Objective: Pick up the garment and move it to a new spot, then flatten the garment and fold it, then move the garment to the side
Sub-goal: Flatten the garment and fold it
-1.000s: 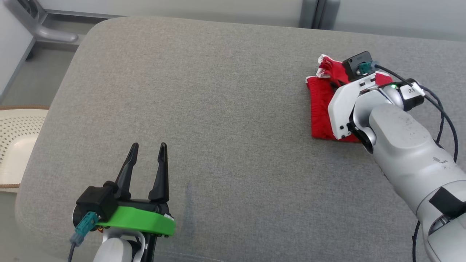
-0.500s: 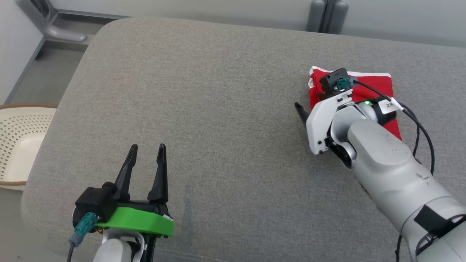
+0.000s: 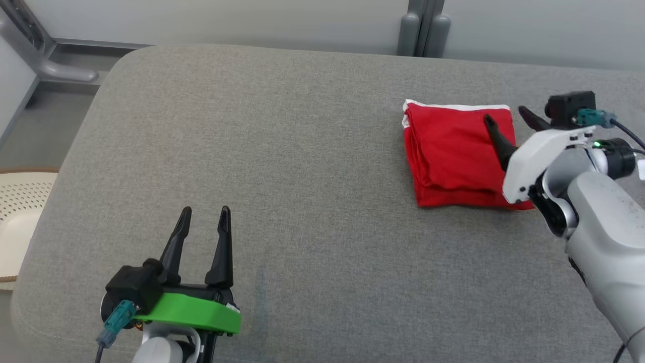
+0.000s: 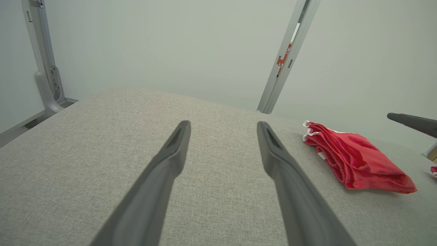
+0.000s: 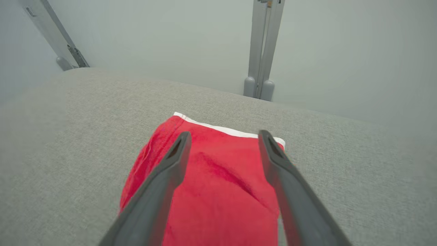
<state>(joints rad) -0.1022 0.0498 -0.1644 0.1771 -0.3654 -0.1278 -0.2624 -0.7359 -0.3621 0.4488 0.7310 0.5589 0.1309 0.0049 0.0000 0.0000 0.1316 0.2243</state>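
The garment (image 3: 456,156) lies folded at the cushion's (image 3: 302,151) far right. My right gripper (image 3: 505,113) hovers over it, jaws spread. The left gripper (image 3: 205,208), at the cushion's near left, is spread too. I judge this not yet the final placing, so next I go back down to the garment.

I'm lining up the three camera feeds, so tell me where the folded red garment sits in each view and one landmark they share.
Head view: folded red garment right of centre, beside the right end effector.
Left wrist view: far right, mid-height.
Right wrist view: bottom centre, between the end effector's fingers.
Shared landmark: the grey upright post behind the cushion.
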